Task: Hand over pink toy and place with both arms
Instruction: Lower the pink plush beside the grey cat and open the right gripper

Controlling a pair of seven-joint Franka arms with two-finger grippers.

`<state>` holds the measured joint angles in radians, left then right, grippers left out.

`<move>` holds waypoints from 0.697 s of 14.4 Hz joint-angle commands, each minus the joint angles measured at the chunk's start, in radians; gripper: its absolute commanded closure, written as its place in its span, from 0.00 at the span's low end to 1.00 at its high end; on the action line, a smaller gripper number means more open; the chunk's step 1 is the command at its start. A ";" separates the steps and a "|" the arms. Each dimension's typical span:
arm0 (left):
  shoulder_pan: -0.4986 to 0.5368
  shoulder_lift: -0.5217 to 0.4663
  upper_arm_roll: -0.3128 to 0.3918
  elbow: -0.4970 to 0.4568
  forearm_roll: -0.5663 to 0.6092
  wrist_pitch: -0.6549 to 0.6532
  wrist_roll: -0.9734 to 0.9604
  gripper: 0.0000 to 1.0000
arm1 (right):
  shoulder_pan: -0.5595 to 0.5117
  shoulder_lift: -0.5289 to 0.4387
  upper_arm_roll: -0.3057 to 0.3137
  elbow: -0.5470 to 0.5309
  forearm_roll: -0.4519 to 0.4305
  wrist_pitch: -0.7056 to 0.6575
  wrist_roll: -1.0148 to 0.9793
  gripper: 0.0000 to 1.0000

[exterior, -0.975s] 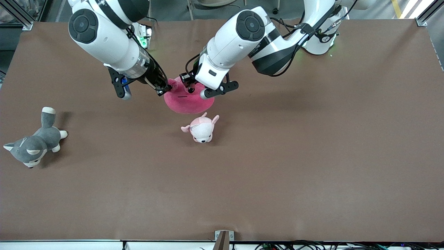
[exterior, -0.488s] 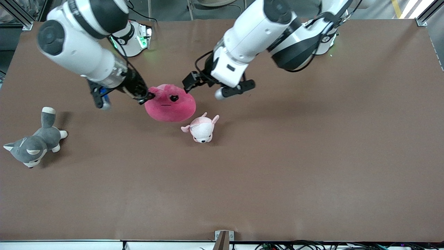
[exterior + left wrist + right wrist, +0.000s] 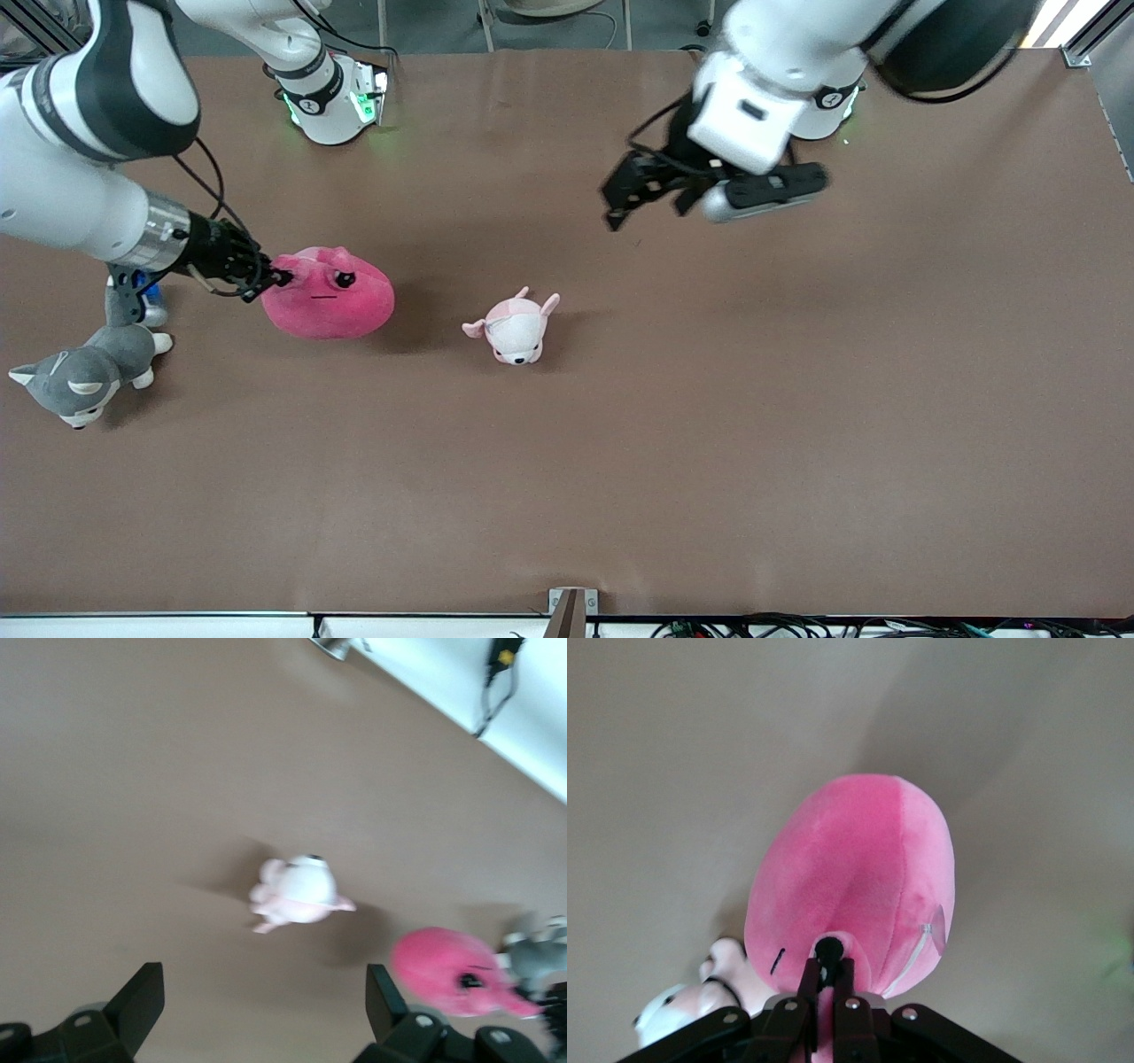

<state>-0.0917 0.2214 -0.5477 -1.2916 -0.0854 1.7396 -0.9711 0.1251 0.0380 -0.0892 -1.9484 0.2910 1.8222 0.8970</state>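
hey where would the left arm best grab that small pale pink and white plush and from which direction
Probably from straight above, closing across the small plush's rounded body, the widest soft part that shows; its ears look too thin to hold. The left gripper hangs open over bare table. The right gripper holds the pink toy.

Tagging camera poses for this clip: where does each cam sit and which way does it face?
Front: high across the table, facing both bases; shows both arms, right hand shut on the pink toy, left hand open above the table.
Left wrist: looks down past its open fingers at the small pink plush.
Right wrist: looks down along its shut hand at the toy.
All three share the toy.
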 commanded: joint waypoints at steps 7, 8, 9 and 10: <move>0.398 -0.160 -0.005 -0.124 0.021 -0.259 0.595 0.00 | -0.151 0.072 0.019 -0.190 0.014 0.224 -0.312 0.00; 0.435 -0.174 -0.005 -0.146 0.021 -0.259 0.651 0.00 | -0.150 0.071 0.019 -0.182 0.013 0.220 -0.328 0.00; 0.473 -0.189 -0.005 -0.161 0.021 -0.258 0.707 0.00 | -0.150 0.069 0.019 -0.164 0.008 0.213 -0.354 0.00; 0.507 -0.201 -0.005 -0.179 0.021 -0.259 0.763 0.00 | -0.148 0.068 0.019 -0.137 -0.016 0.207 -0.403 0.00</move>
<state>0.3536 0.0872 -0.5440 -1.4002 -0.0792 1.4789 -0.3022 -0.0102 0.1242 -0.0879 -2.1206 0.2885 2.0457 0.5535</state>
